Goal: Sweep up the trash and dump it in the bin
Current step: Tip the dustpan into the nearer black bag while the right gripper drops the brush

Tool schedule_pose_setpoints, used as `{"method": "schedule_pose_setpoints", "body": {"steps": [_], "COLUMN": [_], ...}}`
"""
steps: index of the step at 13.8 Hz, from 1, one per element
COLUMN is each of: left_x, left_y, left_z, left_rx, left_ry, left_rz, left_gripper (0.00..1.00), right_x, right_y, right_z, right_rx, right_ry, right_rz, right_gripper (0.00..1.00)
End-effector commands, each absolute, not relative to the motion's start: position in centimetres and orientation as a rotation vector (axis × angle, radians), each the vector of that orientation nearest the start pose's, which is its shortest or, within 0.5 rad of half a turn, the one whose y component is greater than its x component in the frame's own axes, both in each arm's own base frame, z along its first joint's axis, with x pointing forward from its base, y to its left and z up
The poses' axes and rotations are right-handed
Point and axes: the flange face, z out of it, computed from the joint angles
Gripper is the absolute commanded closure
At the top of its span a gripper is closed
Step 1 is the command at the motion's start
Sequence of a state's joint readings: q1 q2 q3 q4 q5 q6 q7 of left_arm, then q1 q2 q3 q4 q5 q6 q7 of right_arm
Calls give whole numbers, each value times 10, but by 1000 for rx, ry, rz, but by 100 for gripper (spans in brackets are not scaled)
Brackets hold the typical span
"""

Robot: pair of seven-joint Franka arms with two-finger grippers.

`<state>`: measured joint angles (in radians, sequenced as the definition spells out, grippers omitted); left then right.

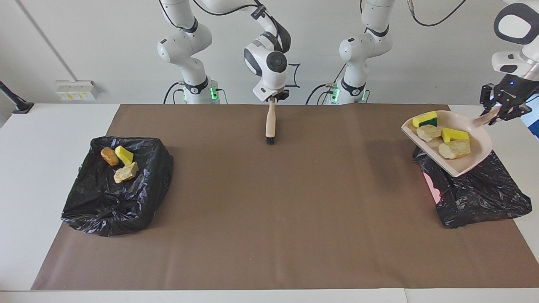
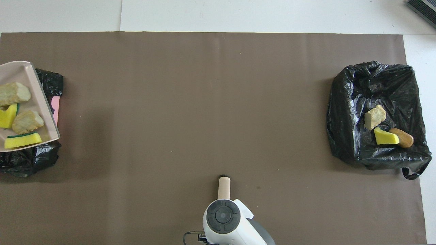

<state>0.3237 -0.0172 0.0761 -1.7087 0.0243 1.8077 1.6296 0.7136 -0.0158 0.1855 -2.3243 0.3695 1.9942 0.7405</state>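
My left gripper (image 1: 496, 112) is shut on the handle of the pale pink dustpan (image 1: 480, 143) and holds it raised and tilted over the black-bagged bin (image 1: 476, 189) at the left arm's end. Several pieces of trash lie in the pan: a green-backed yellow sponge (image 1: 425, 119), a yellow chunk (image 1: 454, 134) and two tan foam lumps (image 1: 428, 132). In the overhead view the dustpan (image 2: 20, 73) shows at the edge; the left gripper does not. My right gripper (image 1: 273, 97) is opening at the handle end of a nearly flat brush (image 1: 270, 122), its bristles down at the mat.
A second black-bagged bin (image 1: 118, 185) at the right arm's end holds a brown lump (image 1: 109, 156), a yellow sponge chunk (image 1: 124, 155) and a tan lump (image 1: 125, 172). A brown mat (image 1: 269, 210) covers the table between the bins.
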Motion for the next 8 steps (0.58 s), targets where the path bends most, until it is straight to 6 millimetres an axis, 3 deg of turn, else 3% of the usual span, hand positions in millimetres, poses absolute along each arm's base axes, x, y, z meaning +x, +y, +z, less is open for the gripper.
{"method": "schedule_pose_setpoints", "body": {"steps": [1, 3, 6, 8], "left_x": [550, 560, 561, 561], "left_y": [261, 273, 304, 309], "left_z": [591, 588, 575, 568], "left_rx": [-2389, -2277, -2131, -2046], "left_ry": [1740, 1732, 1703, 1703], "left_rz": [24, 119, 322, 453], "left_gripper": [100, 100, 100, 100], "right_x": [330, 372, 443, 481], "right_y": [371, 353, 305, 270], "right_z": [337, 362, 407, 434], "right_rx": [-3091, -3098, -3087, -3091], "right_ry": [59, 109, 193, 160], "right_rz": [568, 440, 242, 124], "right_gripper": [0, 0, 0, 0]}}
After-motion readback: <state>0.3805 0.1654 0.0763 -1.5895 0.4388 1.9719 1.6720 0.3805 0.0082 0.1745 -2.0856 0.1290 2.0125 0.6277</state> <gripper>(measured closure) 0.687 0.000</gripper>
